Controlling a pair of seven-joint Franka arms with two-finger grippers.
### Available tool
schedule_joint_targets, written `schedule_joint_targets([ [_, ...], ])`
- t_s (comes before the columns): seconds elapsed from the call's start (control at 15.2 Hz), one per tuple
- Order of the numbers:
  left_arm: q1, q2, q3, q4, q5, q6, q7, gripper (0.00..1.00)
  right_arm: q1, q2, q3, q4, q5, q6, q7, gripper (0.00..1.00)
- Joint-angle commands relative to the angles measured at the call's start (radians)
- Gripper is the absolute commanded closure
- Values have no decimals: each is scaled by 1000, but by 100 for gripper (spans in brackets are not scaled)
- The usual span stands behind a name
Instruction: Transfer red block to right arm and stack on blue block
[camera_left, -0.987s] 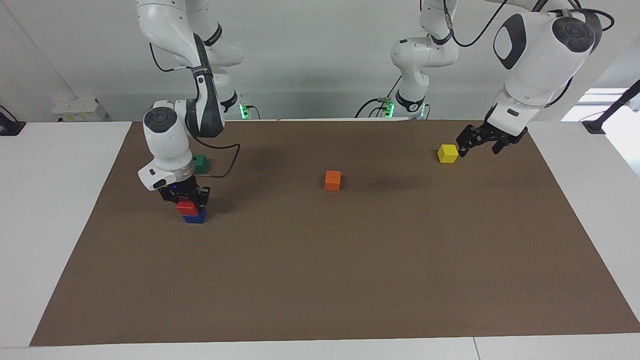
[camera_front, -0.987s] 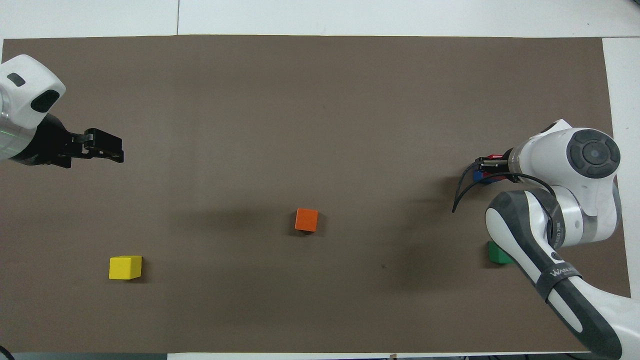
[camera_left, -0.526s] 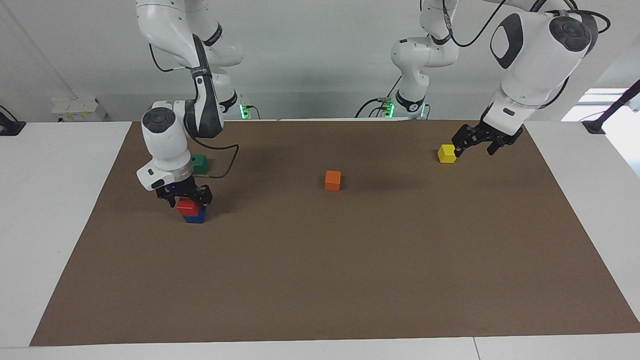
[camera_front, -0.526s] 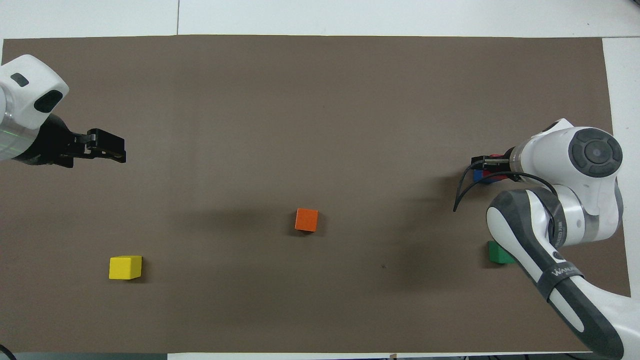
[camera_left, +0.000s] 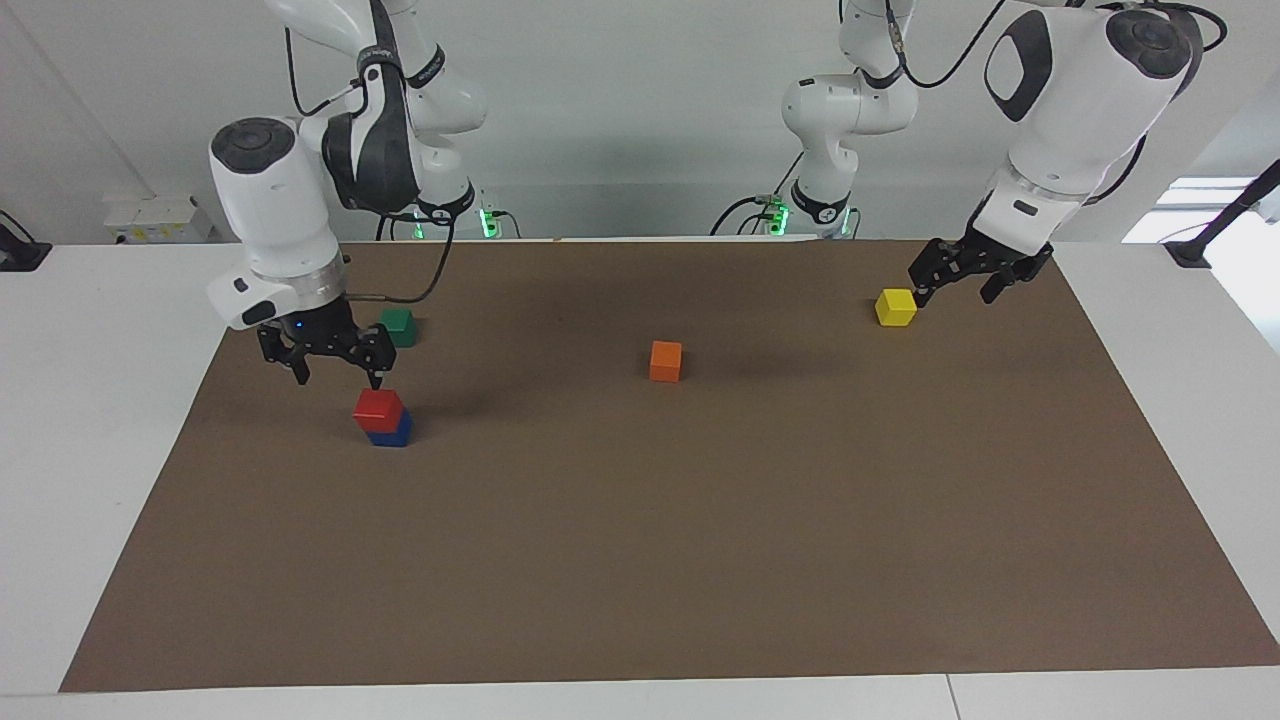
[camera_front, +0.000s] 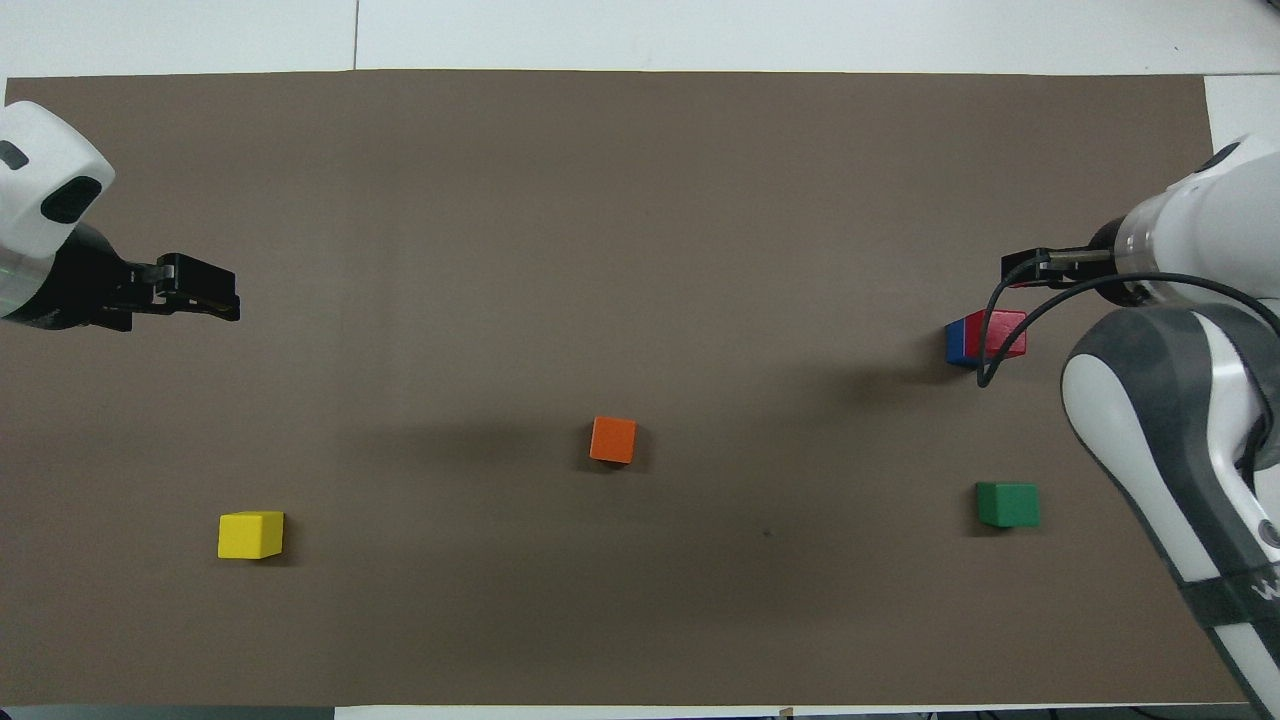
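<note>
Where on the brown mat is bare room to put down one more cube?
Free: the brown mat from the orange cube to its edge farthest from the robots. Crowded: the red block on the blue block, beside the green cube.

White table (camera_left: 100, 420), brown mat (camera_left: 700, 520), pale grey wall (camera_left: 640, 110), bright window (camera_left: 1200, 210)

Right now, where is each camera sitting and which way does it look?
Facing view: high across the table, looking at the robots; both arms show, cut off at the top, the open right gripper above the red block on the blue block.
Overhead view: above the robots' end, looking steeply down; the open left gripper shows.
Both share the stack, yellow block, orange block and green block.
</note>
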Motion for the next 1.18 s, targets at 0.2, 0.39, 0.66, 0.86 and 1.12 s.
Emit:
schedule_joint_targets([
  [0.2,-8,-15,10,0,-17,2,11,0,-37,-37,-8,232,67,-375,-247,0],
  [0.39,-8,-15,10,1,-17,3,13,0,-63,-44,-9,297,67,-451,-285,0],
  [0.66,-6,-15,12,0,-17,3,10,0,-43,-49,-56,365,71,-545,-285,0],
  [0.86,-3,-15,12,1,-11,8,13,0,-40,-86,-73,349,83,-600,-279,0],
  [1.12,1,-13,12,1,-11,8,14,0,-36,-101,-93,316,114,-551,-253,0],
])
